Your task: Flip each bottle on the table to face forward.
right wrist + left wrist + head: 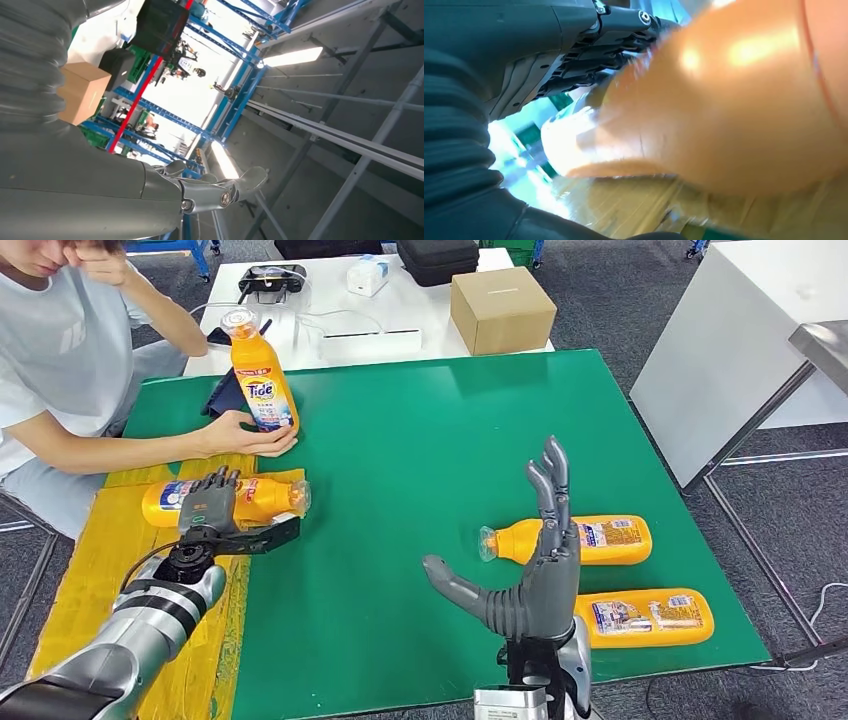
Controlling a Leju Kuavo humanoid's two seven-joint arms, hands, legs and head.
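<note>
- On the green surface (420, 440), nearest the robot, the right robot hand (530, 570) stands raised, fingers apart, holding nothing.
- Beside it lie two orange plastic detergent bottles (590, 540) (645, 616).
- Left, the left robot hand (210, 510) is open over a third lying orange bottle (262, 498) on yellow cardboard (100, 570).
- Farther back, a person's hand (245, 433) steadies an upright orange Tide bottle (262, 380).

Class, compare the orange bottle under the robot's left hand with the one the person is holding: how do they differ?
The bottle under the left hand lies on its side on yellow cardboard; the person's bottle stands upright on the green table. The robot's open hand is over one, a person's hand steadies the other. Both are orange.
</note>
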